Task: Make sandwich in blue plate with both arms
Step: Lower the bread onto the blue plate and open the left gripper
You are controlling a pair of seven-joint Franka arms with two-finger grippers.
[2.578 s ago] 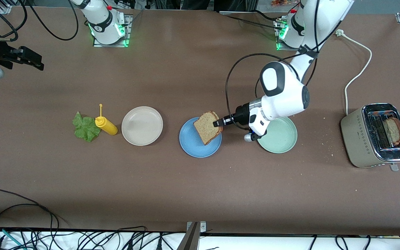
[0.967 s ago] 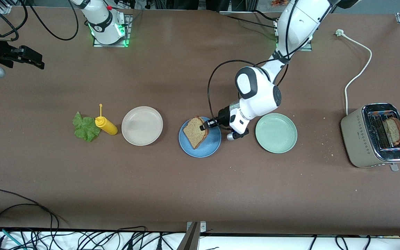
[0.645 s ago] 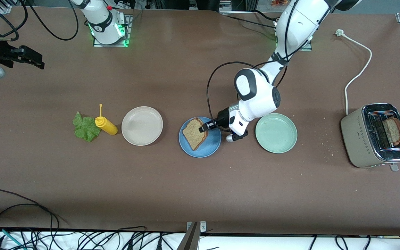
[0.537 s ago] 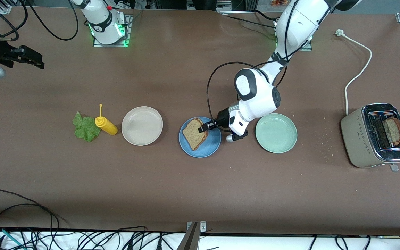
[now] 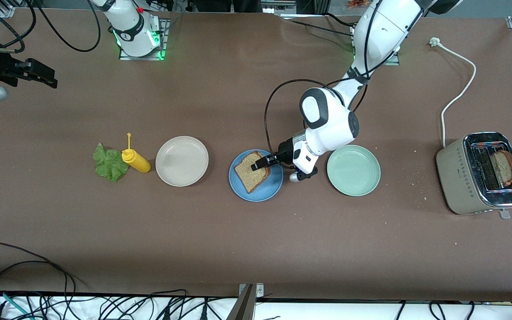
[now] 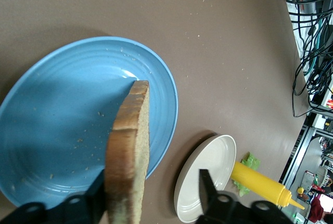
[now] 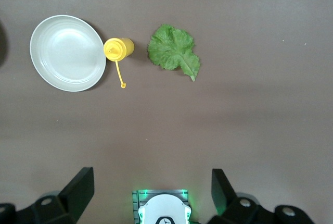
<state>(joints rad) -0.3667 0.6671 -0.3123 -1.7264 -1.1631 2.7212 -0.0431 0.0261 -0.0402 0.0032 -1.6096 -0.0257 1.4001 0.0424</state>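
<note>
Bread slice [image 5: 252, 172] lowered onto blue plate [image 5: 274, 187]; brown table [image 5: 256, 249].

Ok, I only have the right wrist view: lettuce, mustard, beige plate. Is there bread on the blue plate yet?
Observer: Yes, one slice of bread lies on the blue plate.
Operator: My right gripper waits open. Is the left gripper gripping that slice?
Observer: No, the left gripper is over the slice with its fingers apart.
Operator: Where's the second slice?
Observer: A second slice stands in the toaster at the left arm's end of the table.
</note>
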